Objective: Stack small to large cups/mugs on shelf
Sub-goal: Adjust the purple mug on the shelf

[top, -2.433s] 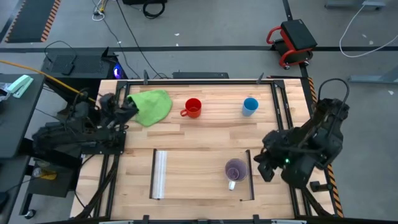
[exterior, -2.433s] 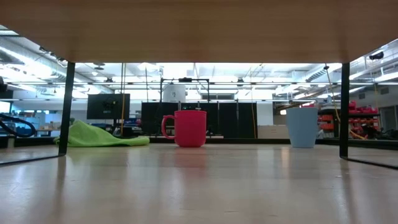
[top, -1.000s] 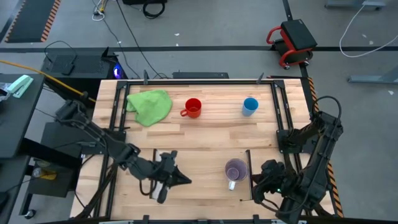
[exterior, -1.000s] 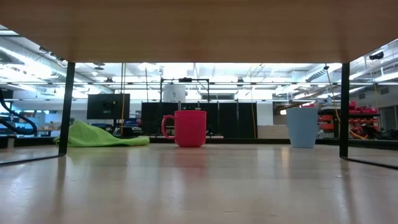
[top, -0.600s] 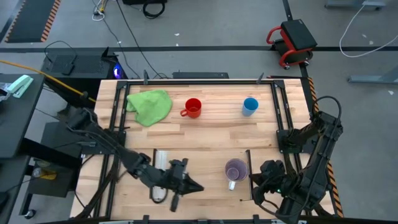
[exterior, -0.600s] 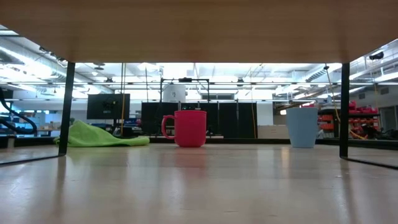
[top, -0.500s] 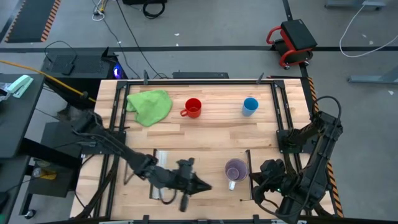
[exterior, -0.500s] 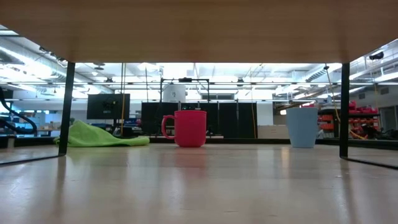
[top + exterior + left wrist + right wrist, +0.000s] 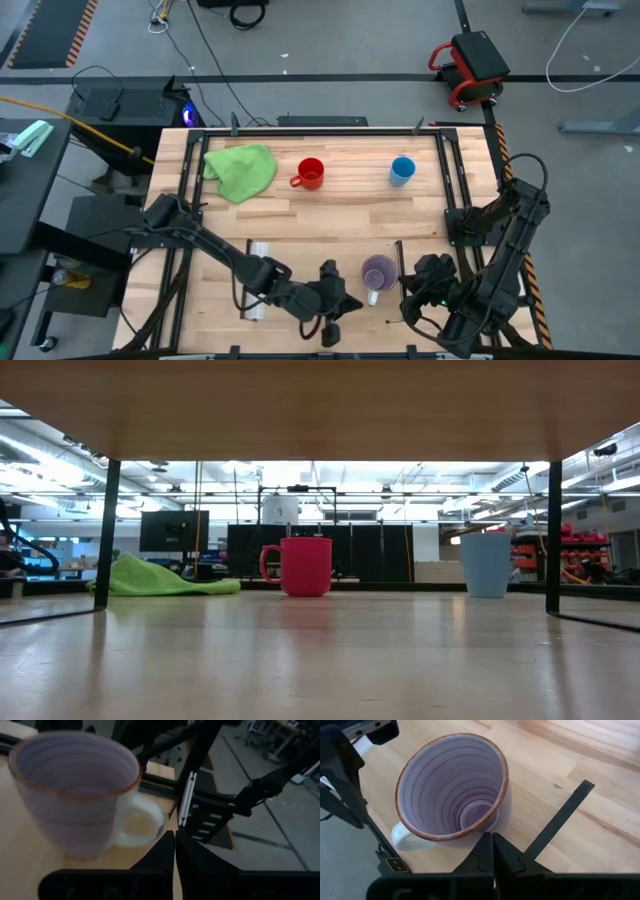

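Observation:
The purple mug (image 9: 378,272) stands upright on the shelf (image 9: 320,262) near its dark bar (image 9: 402,283), whitish handle (image 9: 141,821) toward the table's near edge. My left gripper (image 9: 352,303) is shut, low over the shelf just left of the mug, its tips (image 9: 175,836) close beside the handle. My right gripper (image 9: 405,290) is shut, just right of the mug, tips (image 9: 492,838) close to its wall (image 9: 452,785). The red mug (image 9: 310,173) and the light-blue cup (image 9: 402,170) stand upright on the table at the far side.
A green cloth (image 9: 240,170) lies at the table's far left. The shelf's clear plastic strip (image 9: 258,282) is under my left arm. In the low view the red mug (image 9: 305,565), the blue cup (image 9: 487,565) and the cloth (image 9: 165,577) show beyond the shelf's legs (image 9: 107,530).
My left gripper has gone toward the table's right edge, down and toward the near edge, from beside the green cloth to the purple mug. It has stayed shut. The mugs have not moved.

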### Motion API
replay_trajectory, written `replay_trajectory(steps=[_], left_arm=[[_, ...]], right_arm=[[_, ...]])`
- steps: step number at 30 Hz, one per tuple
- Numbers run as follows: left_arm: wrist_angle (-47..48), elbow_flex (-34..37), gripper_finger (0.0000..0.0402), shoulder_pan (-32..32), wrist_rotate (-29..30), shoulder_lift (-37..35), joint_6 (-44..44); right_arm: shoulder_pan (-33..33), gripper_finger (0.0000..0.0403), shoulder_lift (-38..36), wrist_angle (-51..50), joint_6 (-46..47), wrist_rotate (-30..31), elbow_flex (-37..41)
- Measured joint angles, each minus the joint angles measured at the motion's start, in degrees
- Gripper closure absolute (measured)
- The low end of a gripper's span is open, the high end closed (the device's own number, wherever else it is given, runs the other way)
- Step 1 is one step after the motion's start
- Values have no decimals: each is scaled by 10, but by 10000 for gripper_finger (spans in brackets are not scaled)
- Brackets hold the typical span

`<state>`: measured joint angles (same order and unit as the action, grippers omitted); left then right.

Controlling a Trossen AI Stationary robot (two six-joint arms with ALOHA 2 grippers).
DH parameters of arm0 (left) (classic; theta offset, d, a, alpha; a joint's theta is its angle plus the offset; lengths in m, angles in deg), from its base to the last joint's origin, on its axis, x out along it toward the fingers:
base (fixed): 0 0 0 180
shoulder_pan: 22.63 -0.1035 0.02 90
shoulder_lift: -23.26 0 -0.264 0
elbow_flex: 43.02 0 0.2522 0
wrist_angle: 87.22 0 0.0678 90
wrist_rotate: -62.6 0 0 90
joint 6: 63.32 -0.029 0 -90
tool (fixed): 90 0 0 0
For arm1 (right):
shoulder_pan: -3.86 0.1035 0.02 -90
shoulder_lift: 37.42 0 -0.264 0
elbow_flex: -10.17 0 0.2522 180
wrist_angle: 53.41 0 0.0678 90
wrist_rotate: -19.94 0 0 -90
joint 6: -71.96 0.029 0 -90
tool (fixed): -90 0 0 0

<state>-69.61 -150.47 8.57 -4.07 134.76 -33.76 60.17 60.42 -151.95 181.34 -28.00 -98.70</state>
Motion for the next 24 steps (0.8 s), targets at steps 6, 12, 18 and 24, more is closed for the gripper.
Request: replay_trajectory(steps=[6, 12, 18, 24], left_arm=[[4, 0, 390, -9, -4, 2, 13], [6, 0, 391, -18, -22, 8, 25], [9, 0, 381, -20, -22, 7, 28], [8, 0, 394, -27, -27, 7, 29]], right_arm=[[-4, 403, 0, 12, -11, -1, 0], [-20, 403, 0, 21, -38, -7, 0], [-34, 403, 0, 22, -59, -8, 0], [-38, 403, 0, 22, -63, -8, 0]])
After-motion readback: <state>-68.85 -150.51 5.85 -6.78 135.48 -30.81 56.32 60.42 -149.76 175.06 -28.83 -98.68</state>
